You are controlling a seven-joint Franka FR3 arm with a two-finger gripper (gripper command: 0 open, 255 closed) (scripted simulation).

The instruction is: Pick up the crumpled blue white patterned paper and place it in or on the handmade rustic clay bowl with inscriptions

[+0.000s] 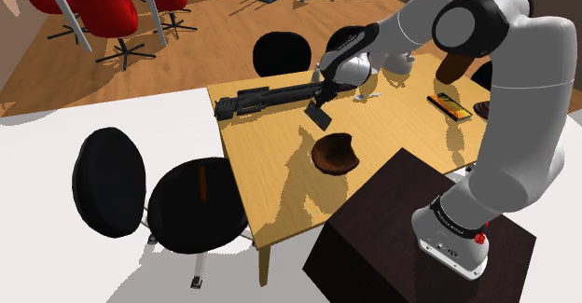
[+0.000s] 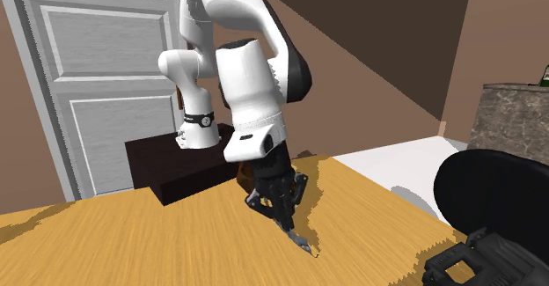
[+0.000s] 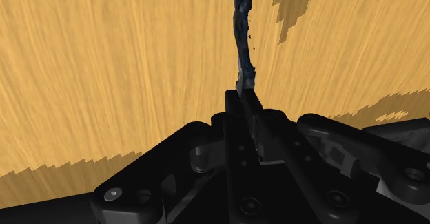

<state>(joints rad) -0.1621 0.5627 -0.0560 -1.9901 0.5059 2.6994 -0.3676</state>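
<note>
My black gripper [image 1: 322, 103] hangs a little above the wooden table [image 1: 270, 161], shut on the crumpled paper [image 1: 318, 117], which looks like a thin dark blue-grey sheet. In the wrist view the fingertips [image 3: 249, 100] clasp the paper's [image 3: 242, 43] edge and it sticks out edge-on beyond them. The second exterior view has the gripper [image 2: 283, 212] tilted, with the paper [image 2: 303, 242] dangling close to the tabletop. A dark brown clay bowl [image 1: 336, 152] stands on the table just nearer the stand than the gripper, and nothing lies in it.
A long black tool [image 1: 266, 98] lies along the table's far edge, also seen as a black tool [image 2: 479, 260]. A flat dark-orange object [image 1: 448, 105] lies at the right. Black chairs [image 1: 196, 203] ring the table. The dark stand [image 1: 410, 245] sits at lower right.
</note>
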